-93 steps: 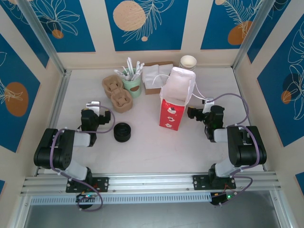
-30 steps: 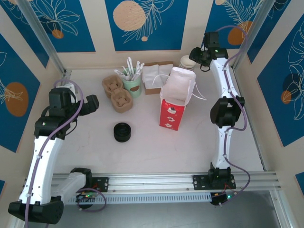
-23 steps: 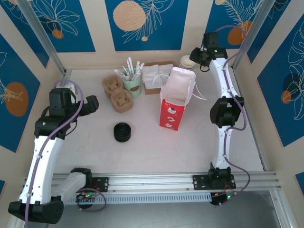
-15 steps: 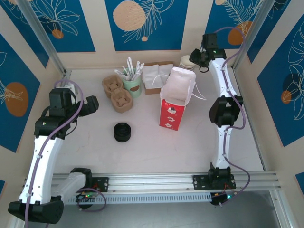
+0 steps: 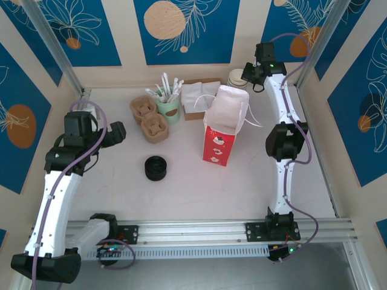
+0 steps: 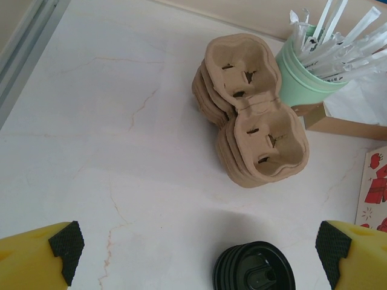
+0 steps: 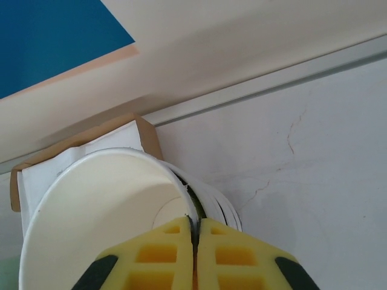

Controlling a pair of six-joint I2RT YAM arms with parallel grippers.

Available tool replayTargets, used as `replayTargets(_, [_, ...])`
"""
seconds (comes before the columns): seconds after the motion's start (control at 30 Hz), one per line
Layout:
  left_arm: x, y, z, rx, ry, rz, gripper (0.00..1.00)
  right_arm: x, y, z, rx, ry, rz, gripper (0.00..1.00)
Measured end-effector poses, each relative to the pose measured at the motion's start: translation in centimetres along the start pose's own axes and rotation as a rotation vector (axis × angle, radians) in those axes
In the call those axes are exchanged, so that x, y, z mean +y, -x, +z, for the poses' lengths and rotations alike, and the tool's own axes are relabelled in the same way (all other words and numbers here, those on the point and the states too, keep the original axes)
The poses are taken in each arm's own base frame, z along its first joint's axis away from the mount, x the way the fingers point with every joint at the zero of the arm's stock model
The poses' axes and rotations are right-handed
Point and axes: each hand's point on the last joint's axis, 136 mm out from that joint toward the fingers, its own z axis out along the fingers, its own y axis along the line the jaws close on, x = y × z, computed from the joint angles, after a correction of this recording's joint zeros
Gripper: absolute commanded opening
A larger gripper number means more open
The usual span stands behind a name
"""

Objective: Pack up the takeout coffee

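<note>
Right gripper point(image 7: 195, 232) clenched on the rim of the top paper cup point(image 7: 103, 199); left gripper point(image 6: 199, 244) wide open
Cup looks light, thin-walled, easy to crush; a gentle rim pinch seems right

This is a robot lab cell dressed as a coffee-shop counter. A left arm point(image 5: 57, 193) and a right arm point(image 5: 284, 145) are bolted to an aluminium rail point(image 5: 199, 229) along the bottom edge. Printed blue leaf panels point(image 5: 187, 30) wall in a pale marbled desk point(image 5: 199, 193).

Café supplies fill the upper middle: pulp cup carriers point(image 5: 149, 118), a green cup of wrapped straws point(image 5: 169, 107), a napkin box point(image 5: 195, 98), paper cups point(image 5: 237, 78), black lids point(image 5: 156, 168) and a red bag point(image 5: 221, 142).
</note>
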Motion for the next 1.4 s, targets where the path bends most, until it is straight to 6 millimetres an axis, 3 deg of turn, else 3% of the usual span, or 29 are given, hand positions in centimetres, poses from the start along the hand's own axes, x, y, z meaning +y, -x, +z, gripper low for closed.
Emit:
replayTargets(0.4, [0.0,0.0,0.1,0.003,0.001,-0.002,1.00,1.4,2.0,-2.7,-0.057,0.023,-0.031,0.01])
replayTargets(0.53, [-0.1,0.1,0.0,0.003,-0.004,-0.002,1.00,1.9,2.6,-4.6,-0.075,0.032,-0.037,0.01])
replayTargets(0.7, [-0.5,1.0,-0.6,-0.017,-0.017,-0.002,1.00,2.8,4.7,-9.9,-0.160,0.064,-0.040,0.00])
replayTargets(0.97, [-1.2,1.0,-1.1,-0.010,-0.055,0.003,1.00,3.2,7.3,-21.5,-0.321,0.098,-0.043,0.00])
replayTargets(1.07, [-1.6,1.0,-1.5,-0.007,-0.079,0.033,1.00,2.2,6.9,-24.5,-0.339,0.086,-0.034,0.00])
replayTargets(1.2, [-2.4,1.0,-2.2,-0.004,-0.122,0.074,1.00,-0.3,5.1,-27.2,-0.320,0.040,-0.009,0.00])
replayTargets(1.4, [-3.7,0.4,-2.5,0.020,-0.205,0.102,0.99,-4.5,0.3,-29.6,-0.255,-0.042,0.044,0.00])
